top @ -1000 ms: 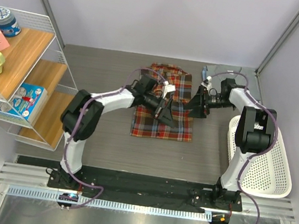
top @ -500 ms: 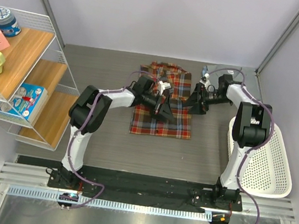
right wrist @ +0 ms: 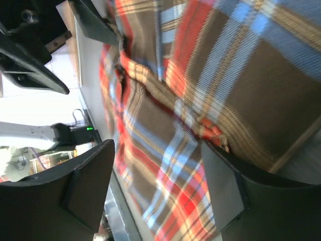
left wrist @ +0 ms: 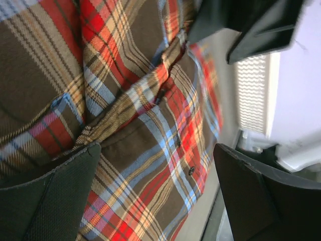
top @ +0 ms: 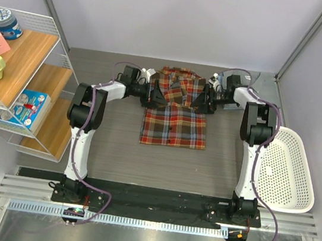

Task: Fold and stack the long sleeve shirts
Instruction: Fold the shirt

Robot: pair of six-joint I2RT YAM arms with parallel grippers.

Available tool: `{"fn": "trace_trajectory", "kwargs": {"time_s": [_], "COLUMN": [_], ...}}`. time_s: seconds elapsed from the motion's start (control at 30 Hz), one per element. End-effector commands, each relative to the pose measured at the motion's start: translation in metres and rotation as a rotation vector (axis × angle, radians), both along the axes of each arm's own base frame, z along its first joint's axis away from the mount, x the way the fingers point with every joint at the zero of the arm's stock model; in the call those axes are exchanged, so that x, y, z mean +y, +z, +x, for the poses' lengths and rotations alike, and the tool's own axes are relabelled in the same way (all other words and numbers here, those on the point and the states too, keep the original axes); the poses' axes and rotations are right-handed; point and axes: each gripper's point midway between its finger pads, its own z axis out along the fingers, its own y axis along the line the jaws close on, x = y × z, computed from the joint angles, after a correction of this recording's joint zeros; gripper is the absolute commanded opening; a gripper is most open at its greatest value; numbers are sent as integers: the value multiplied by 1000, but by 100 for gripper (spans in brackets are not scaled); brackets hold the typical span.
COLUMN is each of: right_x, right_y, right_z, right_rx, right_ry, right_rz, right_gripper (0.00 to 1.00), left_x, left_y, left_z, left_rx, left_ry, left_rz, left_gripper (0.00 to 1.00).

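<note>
The plaid flannel shirt (top: 175,119) lies folded into a rectangle at the middle of the table, collar toward the back. It fills the left wrist view (left wrist: 150,125) and the right wrist view (right wrist: 200,100). My left gripper (top: 156,93) is low over the shirt's upper left edge, jaws wide apart over the cloth (left wrist: 155,196). My right gripper (top: 199,101) is at the shirt's upper right edge, also wide open over the cloth (right wrist: 158,193). The two grippers face each other across the shirt. I cannot make out the grey-blue shirt for certain.
A white mesh basket (top: 282,173) stands at the right of the table and shows in the left wrist view (left wrist: 253,95). A wire and wood shelf (top: 20,77) with a mug and boxes stands at the left. Grey walls close the back.
Both grippers moved toward the back, the left one swinging out from the shirt's middle to the shirt's left edge. The shirt has stayed in place.
</note>
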Motion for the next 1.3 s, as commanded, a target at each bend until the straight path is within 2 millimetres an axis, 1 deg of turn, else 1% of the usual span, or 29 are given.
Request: {"fn": "trace_trajectory", "kwargs": {"time_s": [0.0,0.1,0.13,0.2,0.23,0.27,0.3,0.33,0.37,0.4,0.47,0.5,0.53,0.6,0.63,0.67,0.73,0.77,0.8,0.83,0.87,0.9,0.93,1.0,1.13,1.17,1.2,1.23,1.27], "right_x": [-1,3,5,8,8,11,12,12,12,12,10,10,10,8,8,8,9,9,12,13,15,18,28,37,75,82,87,91,97], "right_y": [-24,-41,-52,-50,-58,-58,-49,-53,-49,-40,-39,-25,-25,-13,2,12,38,45,51,59,60,62,63,60,46,43,36,32,30], "right_z": [25,11,-2,-15,-31,-39,-44,-58,-64,-68,-87,-90,-102,-104,-102,-100,-93,-91,-92,-92,-93,-97,-103,-106,-118,-119,-117,-117,-120], "right_rx": [-50,-8,25,34,70,71,52,80,79,68,107,86,104,68,28,4,-73,-98,-120,-163,-180,-188,-203,-254,-289,-290,-280,-277,-279], "right_ry": [-26,-15,-10,0,6,19,26,34,38,38,37,32,33,31,30,29,27,26,39,53,65,79,111,162,289,308,321,329,345], "right_rz": [-35,-46,-52,-54,-56,-58,-61,-63,-66,-65,-66,-61,-64,-71,-71,-67,-65,-75,-83,-94,-109,-119,-123,-148,-162,-163,-163,-165,-166], "right_gripper": [75,75,75,75,75,75,75,75,75,75,75,75,75,75,75,75,74,73,73,72,72,71,70,69,64,61,59,56,55], "left_x": [19,35,40,42,45,45,45,47,49,52,57,59,63,67,69,73,88,95,103,96,110,112,102,92,71,64,66,63,57], "left_y": [-47,-59,-66,-57,-60,-58,-57,-52,-51,-57,-44,-42,-36,-5,6,29,37,62,61,64,71,85,92,94,75,75,54,55,45], "left_z": [1,-9,-20,-30,-42,-49,-55,-66,-73,-89,-92,-96,-93,-87,-85,-84,-90,-93,-102,-112,-111,-121,-135,-164,-238,-242,-243,-243,-244], "left_rx": [67,86,114,125,150,157,163,165,167,187,117,113,91,-12,-69,-154,-277,-406,-499,-608,-713,-843,-987,-1097,-1021,-1038,-1102,-1180,-1254], "left_ry": [35,24,17,2,-4,-13,-14,-4,0,0,1,-2,5,-3,-3,3,-22,-27,-86,-148,-137,-138,-232,-321,-607,-590,-570,-516,-492], "left_rz": [127,174,177,164,165,156,153,145,142,146,152,152,151,161,182,207,363,433,533,620,762,802,833,782,576,580,755,807,826], "left_gripper": [100,100,100,100,100,100,100,100,100,100,100,100,100,100,100,100,100,100,100,100,100,100,100,100,100,100,100,100,100]}}
